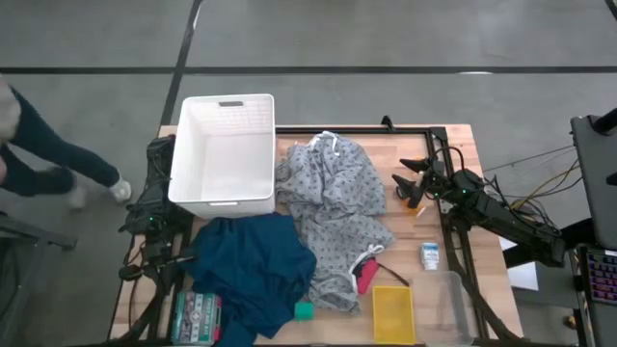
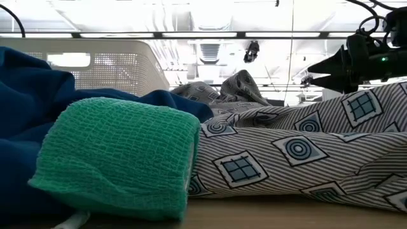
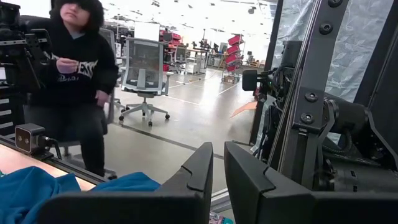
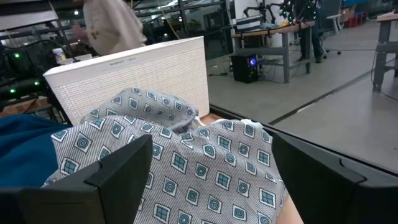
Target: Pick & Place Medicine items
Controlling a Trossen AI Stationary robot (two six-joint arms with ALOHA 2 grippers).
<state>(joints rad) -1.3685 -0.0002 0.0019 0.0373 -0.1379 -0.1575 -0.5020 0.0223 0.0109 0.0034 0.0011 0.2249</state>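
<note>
The small white carton with blue print [image 1: 430,255] lies flat on the wooden table, near its right edge. Something orange lies on the table beside the grey patterned cloth [image 1: 333,217]. My right gripper [image 1: 405,173] is open and hovers just on the far side of the orange, pointing toward the cloth. It touches nothing. In the right wrist view its fingers [image 4: 118,171] stand wide apart over the cloth [image 4: 186,155]. My left gripper [image 3: 217,171] is shut and waits just inside the table's left edge, by the arm's base [image 1: 154,217].
A white basket [image 1: 224,154] stands at the far left. A blue cloth [image 1: 253,265] lies beside the patterned one. A green block [image 1: 304,310], a pink block [image 1: 366,278], a yellow tray [image 1: 392,313], a clear tub [image 1: 451,306] and a green-and-white box [image 1: 196,316] line the near edge. People are beyond the table.
</note>
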